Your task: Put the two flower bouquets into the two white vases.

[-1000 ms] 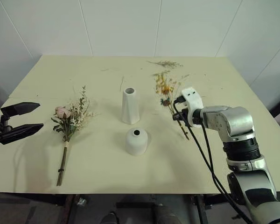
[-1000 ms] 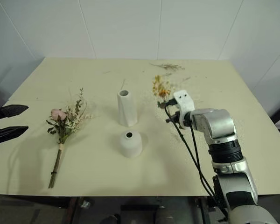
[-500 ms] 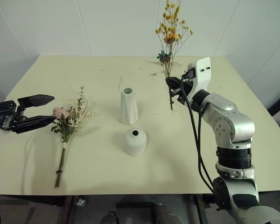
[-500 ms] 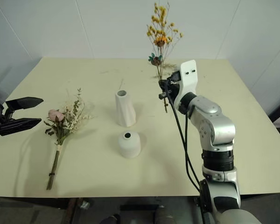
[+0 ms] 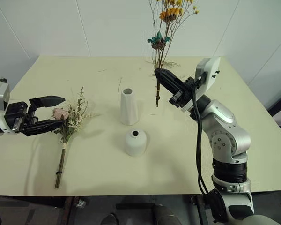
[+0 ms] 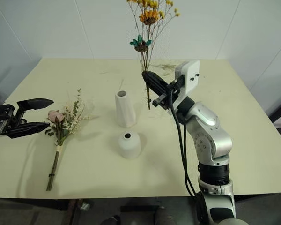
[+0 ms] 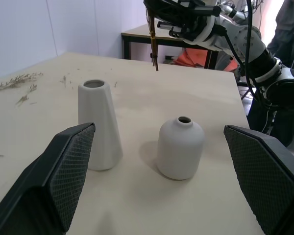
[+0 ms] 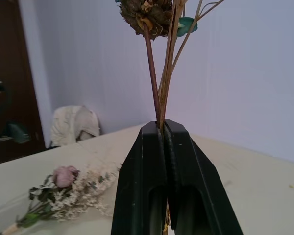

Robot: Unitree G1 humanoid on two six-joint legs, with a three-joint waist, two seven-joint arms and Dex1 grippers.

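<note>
From the head views, my right gripper (image 5: 160,74) has its jaws pressed together on the thin brown stems of the yellow-orange bouquet (image 5: 165,33), holding it upright in the air above the far half of the surface (image 5: 225,140), its stem ends hanging free to the right of the tall faceted vase (image 5: 129,107). That vase stands near the middle of the surface, with the short rounded vase (image 5: 135,142) just toward the near edge from it. My left gripper (image 5: 54,111), jaws spread wide, hovers by the left edge, its tips close to the pink rose bouquet (image 5: 68,121), which lies flat with its bound stem pointing to the near edge. Loose dried sprigs (image 6: 167,67) lie near the far edge. In my left wrist view, my fingers (image 7: 68,166) stand apart around both vases, the right gripper's stems above them. In my right wrist view, the jaws pinch the stems, the rose bouquet lying beyond.
</note>
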